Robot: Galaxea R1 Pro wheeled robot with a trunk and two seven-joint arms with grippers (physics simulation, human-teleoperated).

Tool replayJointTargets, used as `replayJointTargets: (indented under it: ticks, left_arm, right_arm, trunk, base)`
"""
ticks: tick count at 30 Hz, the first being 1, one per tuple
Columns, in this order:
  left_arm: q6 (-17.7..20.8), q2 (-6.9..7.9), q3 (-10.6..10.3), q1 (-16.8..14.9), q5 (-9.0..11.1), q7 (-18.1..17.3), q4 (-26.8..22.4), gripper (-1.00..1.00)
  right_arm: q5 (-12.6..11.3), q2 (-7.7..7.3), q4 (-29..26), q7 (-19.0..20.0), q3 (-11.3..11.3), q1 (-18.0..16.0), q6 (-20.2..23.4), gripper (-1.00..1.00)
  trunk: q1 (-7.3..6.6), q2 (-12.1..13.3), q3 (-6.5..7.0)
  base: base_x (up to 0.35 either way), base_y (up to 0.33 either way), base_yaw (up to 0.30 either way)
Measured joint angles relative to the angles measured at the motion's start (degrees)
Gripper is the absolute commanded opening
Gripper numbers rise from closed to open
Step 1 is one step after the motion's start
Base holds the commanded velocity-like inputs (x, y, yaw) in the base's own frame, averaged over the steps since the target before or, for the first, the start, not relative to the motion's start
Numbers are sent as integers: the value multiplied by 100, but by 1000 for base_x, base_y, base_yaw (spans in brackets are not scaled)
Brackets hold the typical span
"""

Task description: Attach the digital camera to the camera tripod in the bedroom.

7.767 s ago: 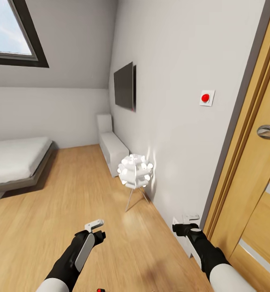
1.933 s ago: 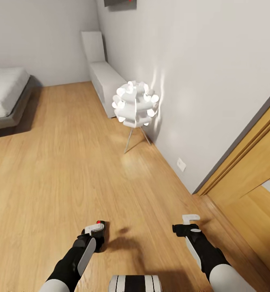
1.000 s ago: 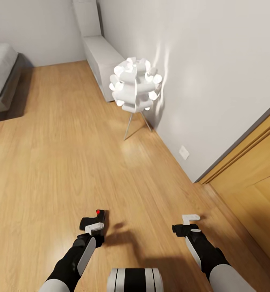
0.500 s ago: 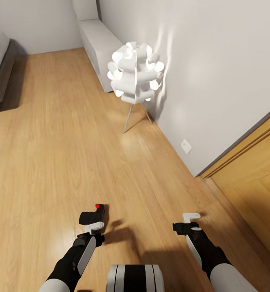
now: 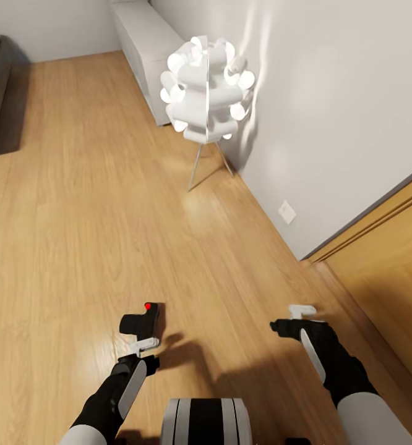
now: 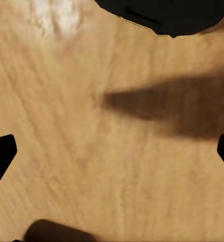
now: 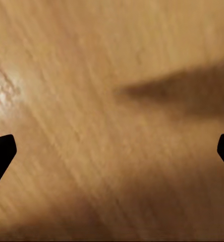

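Black digital camera (image 5: 141, 319) | on floor (image 5: 76, 235) | just ahead of left tool (image 5: 145, 346)

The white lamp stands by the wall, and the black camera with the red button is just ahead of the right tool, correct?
Wrong side: the head view shows the camera just ahead of the left tool. The lamp does stand by the wall.

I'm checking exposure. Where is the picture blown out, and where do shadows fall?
Head view: the lit lamp is washed out white and throws bright streaks on the wall; arm shadows darken the floor. Both wrist views: soft, blurry dark shadows on wood.
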Motion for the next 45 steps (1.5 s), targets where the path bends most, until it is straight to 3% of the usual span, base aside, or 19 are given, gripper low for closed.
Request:
replayJointTargets:
  ticks: [5, 11, 16, 25, 36, 45]
  left_arm:
    - [0, -2, 3, 0, 0, -11, -3, 100]
    - [0, -2, 1, 0, 0, -21, -9, 100]
    - [0, -15, 2, 0, 3, -23, -75, 100]
    - [0, -56, 10, 0, 7, -15, -375, 100]
    - [2, -81, 9, 0, 2, -3, -560, 100]
    - [1, -89, -2, 0, -1, 21, -1055, 100]
  right_arm:
    - [-194, -301, -225, 479, -47, 4, 365, 100]
    - [-257, -440, -285, 942, -66, 5, 480, 100]
    - [-266, -480, -274, 1274, -71, 6, 485, 100]
    - [-252, -493, -237, 1410, -69, 6, 475, 100]
    - [-238, -493, -251, 1360, -72, 5, 494, 100]
    - [-253, -494, -292, 1340, -80, 5, 466, 100]
  trunk:
    - [13, -7, -111]
    - [28, -15, -244]
    - [41, -21, -355]
    - [64, -34, -554]
    - [64, -34, -555]
    - [64, -34, -555]
  base:
    - [0, 0, 0]
    - [0, 0, 0]
    - [0, 0, 0]
    - [0, 0, 0]
    - [0, 0, 0]
    - [0, 0, 0]
